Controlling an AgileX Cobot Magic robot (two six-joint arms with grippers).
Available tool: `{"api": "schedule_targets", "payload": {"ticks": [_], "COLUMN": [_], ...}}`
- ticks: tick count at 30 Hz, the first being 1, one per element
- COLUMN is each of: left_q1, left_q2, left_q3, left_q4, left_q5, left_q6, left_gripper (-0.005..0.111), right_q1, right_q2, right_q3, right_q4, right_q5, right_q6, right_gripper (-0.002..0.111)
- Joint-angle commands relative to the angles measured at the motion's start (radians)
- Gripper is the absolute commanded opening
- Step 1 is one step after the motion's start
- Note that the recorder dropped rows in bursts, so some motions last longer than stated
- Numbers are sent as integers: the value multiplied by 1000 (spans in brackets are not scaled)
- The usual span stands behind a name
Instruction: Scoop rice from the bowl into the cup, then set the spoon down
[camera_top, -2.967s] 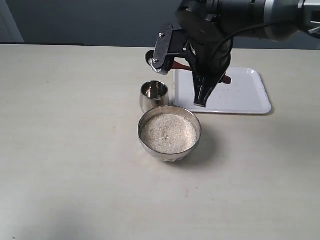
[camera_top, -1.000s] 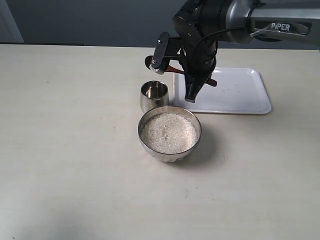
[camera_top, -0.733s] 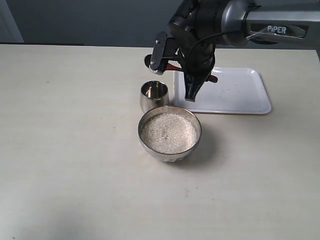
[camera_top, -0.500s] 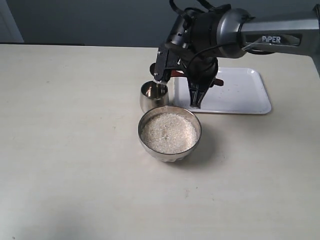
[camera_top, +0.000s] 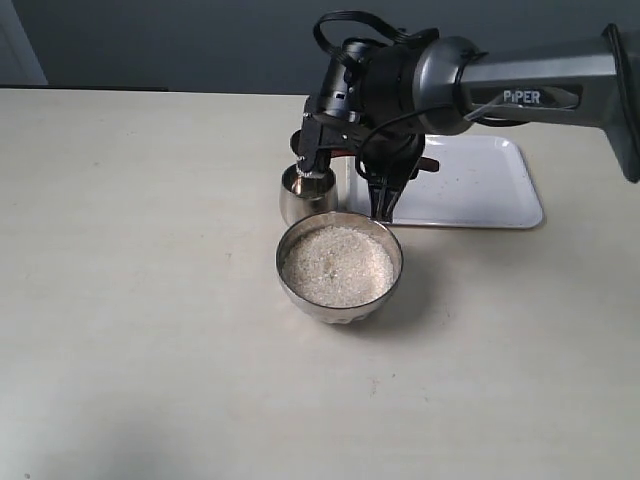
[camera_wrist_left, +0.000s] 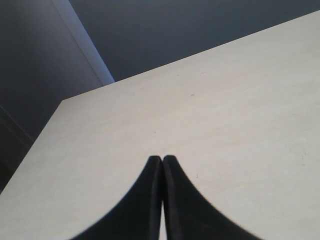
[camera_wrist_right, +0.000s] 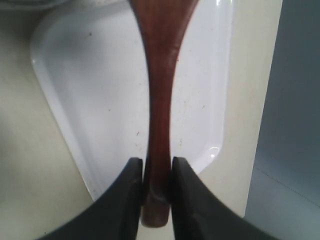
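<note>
The steel bowl (camera_top: 340, 288) holds a full bed of white rice (camera_top: 337, 265) at the table's middle. The small steel cup (camera_top: 300, 200) stands just behind it on the left. My right gripper (camera_top: 383, 203) hangs over the gap between the cup and the tray, shut on the spoon's handle (camera_wrist_right: 160, 100). In the right wrist view the gripper (camera_wrist_right: 157, 167) pinches the reddish-brown handle near its end. The handle's end (camera_top: 428, 163) pokes out to the right. The spoon head shows partly at the left of the wrist, above the cup. My left gripper (camera_wrist_left: 162, 160) is shut with nothing in it, over bare table.
A white tray (camera_top: 480, 190) lies behind and to the right of the bowl, under the spoon handle, with a few specks on it. The right arm (camera_top: 520, 95) reaches in from the right.
The right gripper has come down and leftward and rolled, carrying the spoon over the cup. The spoon head, seen beside the wrist earlier, still shows in part. Bowl and cup have not moved.
</note>
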Motion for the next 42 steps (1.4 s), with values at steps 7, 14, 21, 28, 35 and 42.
{"api": "schedule_targets", "payload": {"ticks": [7,14,21,28,35,42], "left_q1": [-11,-11,-11,-11,-11,-11], "left_q2": [-3,-3,-3,-3,-3,-3], "left_q3": [2,2,2,2,2,2], "left_q4": [-2,-2,-2,-4,-4,-4], "left_q5": [-3,-3,-3,-3,-3,-3], "left_q6": [-3,-3,-3,-3,-3,-3], "left_gripper": [0,0,0,0,0,0], "right_q1": [9,9,20,54,60,60], "right_q2": [38,38,38,38,38,38], "right_q3": [6,6,6,24,127,129], "right_q4": [-76,-116,-132,-165,-269,-294], "right_q5": [4,20,30,29,28,19], "right_q6": [98,151,198,218,298,300], "right_gripper": [-1,-1,-1,-1,-1,-1]}}
